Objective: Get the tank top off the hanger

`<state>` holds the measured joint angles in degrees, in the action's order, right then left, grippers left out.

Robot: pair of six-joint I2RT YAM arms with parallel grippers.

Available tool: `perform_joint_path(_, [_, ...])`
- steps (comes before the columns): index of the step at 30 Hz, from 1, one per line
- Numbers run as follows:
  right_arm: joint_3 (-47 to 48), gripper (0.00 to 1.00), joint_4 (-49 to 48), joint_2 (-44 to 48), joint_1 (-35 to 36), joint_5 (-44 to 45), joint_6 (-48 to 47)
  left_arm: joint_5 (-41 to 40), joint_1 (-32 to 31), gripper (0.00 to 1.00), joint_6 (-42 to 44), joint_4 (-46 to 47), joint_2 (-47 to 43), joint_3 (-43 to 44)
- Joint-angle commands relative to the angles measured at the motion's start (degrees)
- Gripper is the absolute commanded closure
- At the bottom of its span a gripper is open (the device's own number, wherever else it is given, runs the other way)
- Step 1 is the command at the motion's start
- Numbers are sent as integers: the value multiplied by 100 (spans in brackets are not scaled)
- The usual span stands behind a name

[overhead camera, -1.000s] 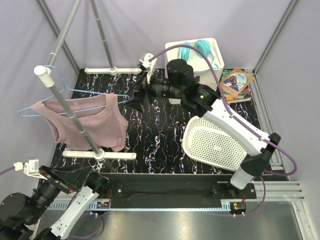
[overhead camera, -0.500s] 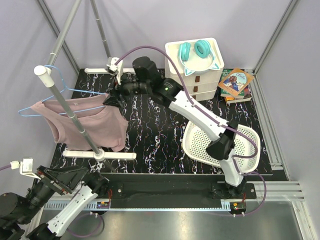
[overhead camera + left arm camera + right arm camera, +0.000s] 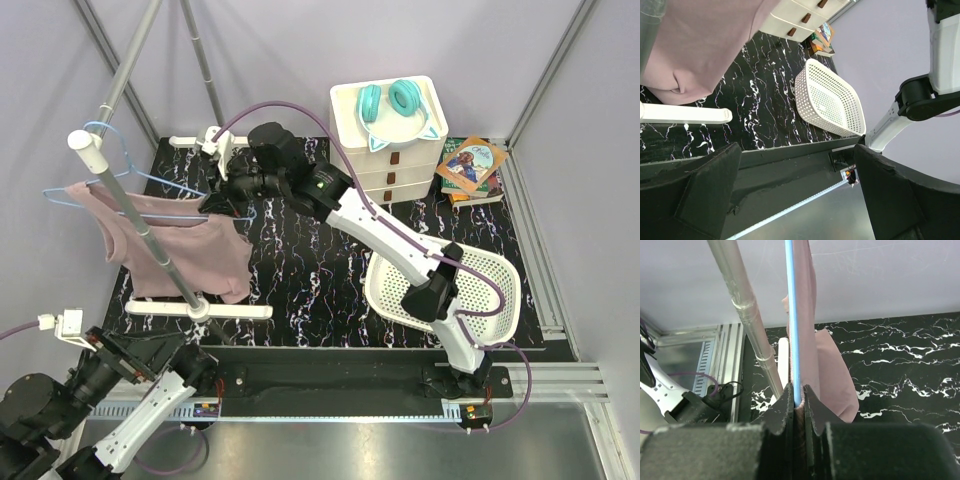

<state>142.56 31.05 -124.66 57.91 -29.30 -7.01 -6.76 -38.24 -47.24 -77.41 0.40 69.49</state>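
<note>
The dusty-pink tank top [image 3: 195, 250] hangs on the light-blue wire hanger [image 3: 150, 178], which hooks over the grey rail pole [image 3: 140, 225]. My right gripper [image 3: 222, 205] is at the hanger's right end. In the right wrist view the right gripper [image 3: 799, 395] is shut on the blue hanger wire [image 3: 791, 315], with the tank top's cloth [image 3: 830, 375] pinched alongside it. My left gripper [image 3: 140, 352] stays raised at the near left. In its own view the left gripper [image 3: 797, 170] is open and holds nothing, on the near side of the tank top [image 3: 705, 45].
A white mesh basket [image 3: 440, 285] lies tilted at the right. White drawers [image 3: 390, 150] with teal headphones [image 3: 390, 100] stand at the back, a book [image 3: 470, 165] beside them. The rail's white foot bars [image 3: 200, 308] sit on the black marbled mat.
My right arm swung left to the hanger's right end and its jaws shut on the wire. The hanger and tank top tilted and shifted slightly. The left arm barely moved.
</note>
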Motion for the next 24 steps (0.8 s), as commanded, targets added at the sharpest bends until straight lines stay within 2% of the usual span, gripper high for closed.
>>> perform_joint_path(1, [386, 100, -72, 548, -25, 433, 252, 245, -26, 1, 14, 454, -594, -181])
perform_joint_path(11, [527, 100, -406, 776, -17, 1330, 964, 1010, -26, 1, 242, 1025, -357, -489])
perform_joint_path(15, [484, 100, -450, 908, -17, 2189, 1166, 1475, -17, 1, 347, 1280, -76, -621])
perform_joint_path(24, [-1317, 100, -1021, 2110, -17, 3639, 1605, 2591, 71, 1, 295, 2703, 758, -1148])
